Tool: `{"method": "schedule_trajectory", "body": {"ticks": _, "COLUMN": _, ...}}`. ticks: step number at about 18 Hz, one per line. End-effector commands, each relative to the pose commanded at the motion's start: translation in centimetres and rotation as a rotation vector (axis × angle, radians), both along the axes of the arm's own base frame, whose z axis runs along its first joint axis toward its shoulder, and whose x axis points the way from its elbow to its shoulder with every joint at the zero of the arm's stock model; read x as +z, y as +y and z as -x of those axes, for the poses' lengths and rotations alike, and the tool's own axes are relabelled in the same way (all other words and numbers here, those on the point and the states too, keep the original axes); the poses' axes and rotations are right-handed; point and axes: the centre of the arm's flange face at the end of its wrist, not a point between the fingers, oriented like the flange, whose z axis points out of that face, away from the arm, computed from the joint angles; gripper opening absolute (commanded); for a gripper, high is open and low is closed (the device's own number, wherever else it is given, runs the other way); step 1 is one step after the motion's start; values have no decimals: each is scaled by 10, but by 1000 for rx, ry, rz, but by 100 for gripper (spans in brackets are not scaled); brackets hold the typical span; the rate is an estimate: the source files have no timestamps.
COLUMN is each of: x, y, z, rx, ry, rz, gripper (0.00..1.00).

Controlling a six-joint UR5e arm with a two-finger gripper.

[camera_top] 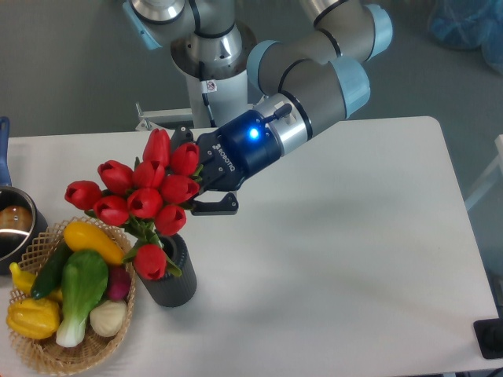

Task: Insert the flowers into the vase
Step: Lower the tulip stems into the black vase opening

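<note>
The flowers (141,196), a bunch of red tulips with green stems, hang over the left part of the table. My gripper (198,174) is shut on them from the right, its fingers partly hidden behind the blooms. The green stems point down-right toward the mouth of the vase (171,276), a dark grey ribbed cylinder standing upright just below the bunch. One drooping tulip (150,261) lies over the vase's rim and hides part of the mouth. I cannot tell how far the stems reach into the vase.
A woven wicker basket (118,314) full of vegetables stands right beside the vase on its left. A shiny metal pot (14,228) with a blue handle sits at the table's left edge. The robot base (212,71) rises behind the table.
</note>
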Motion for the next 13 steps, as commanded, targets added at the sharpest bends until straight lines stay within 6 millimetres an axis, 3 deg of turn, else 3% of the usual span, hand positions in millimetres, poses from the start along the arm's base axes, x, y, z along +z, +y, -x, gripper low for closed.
{"method": "schedule_trajectory", "body": {"ticks": 5, "x": -15, "y": 5, "z": 3, "rx": -2, "ry": 12, "rz": 9, "gripper": 16}}
{"method": "schedule_trajectory", "body": {"ticks": 8, "x": -36, "y": 11, "z": 8, "rx": 0, "ry": 35, "rz": 30, "gripper": 16}}
{"method": "schedule_trajectory", "body": {"ticks": 11, "x": -57, "y": 16, "z": -3, "rx": -11, "ry": 50, "rz": 64, "gripper": 17}}
{"method": "schedule_trajectory", "body": {"ticks": 13, "x": -72, "y": 13, "z": -6, "rx": -15, "ry": 82, "rz": 62, "gripper": 28}}
